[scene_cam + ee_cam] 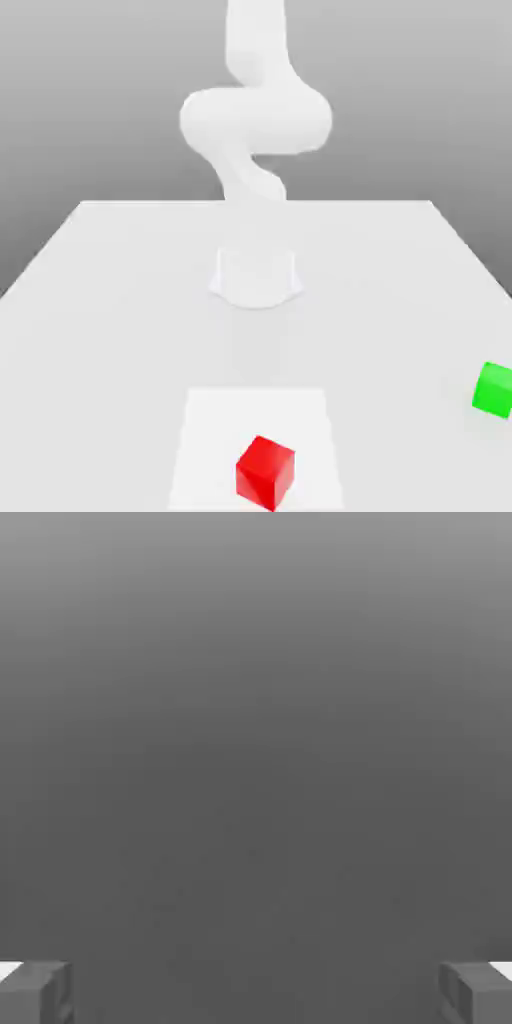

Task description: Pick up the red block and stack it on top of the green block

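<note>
On the white tabletop (120,300) the arm (255,120) rises at the far middle, folded above its round base. Nearer the camera, the red block (265,472) sits on a paler square patch, turned corner-forward, nothing touching it. Well apart, at the exterior view's right edge, the green block (494,389) rests on the tabletop as the stacking target. In the hand view the gripper (256,994) shows 2 fingertips (35,992) set wide, the jaws fully open and empty, likely ready to straddle the red block. The pick-up has not begun.
</note>
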Action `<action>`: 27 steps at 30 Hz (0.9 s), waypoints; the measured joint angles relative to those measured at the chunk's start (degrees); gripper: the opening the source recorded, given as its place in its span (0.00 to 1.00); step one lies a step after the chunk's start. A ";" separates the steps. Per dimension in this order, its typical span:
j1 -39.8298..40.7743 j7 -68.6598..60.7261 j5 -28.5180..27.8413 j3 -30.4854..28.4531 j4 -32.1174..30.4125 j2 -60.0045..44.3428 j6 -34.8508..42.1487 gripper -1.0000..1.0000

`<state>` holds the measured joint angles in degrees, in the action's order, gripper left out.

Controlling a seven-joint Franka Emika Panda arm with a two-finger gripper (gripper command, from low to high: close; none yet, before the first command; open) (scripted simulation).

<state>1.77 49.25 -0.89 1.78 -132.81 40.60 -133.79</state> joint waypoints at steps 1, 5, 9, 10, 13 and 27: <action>0.73 1.49 -0.41 0.74 -0.44 -2.26 -0.87 0.50; 3.24 7.17 -2.07 3.31 -2.10 -10.76 -4.11 0.50; 5.20 12.85 -3.85 5.30 -3.72 -19.13 -7.28 0.50; 5.62 14.23 -4.26 5.71 -4.13 -21.22 -8.10 0.50; 6.51 18.42 -5.50 6.56 -5.34 -27.48 -10.45 0.50; 6.03 31.17 -4.85 6.42 -9.63 -55.80 -23.86 0.50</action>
<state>7.79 80.42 -5.74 8.21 -142.43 -15.20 -157.66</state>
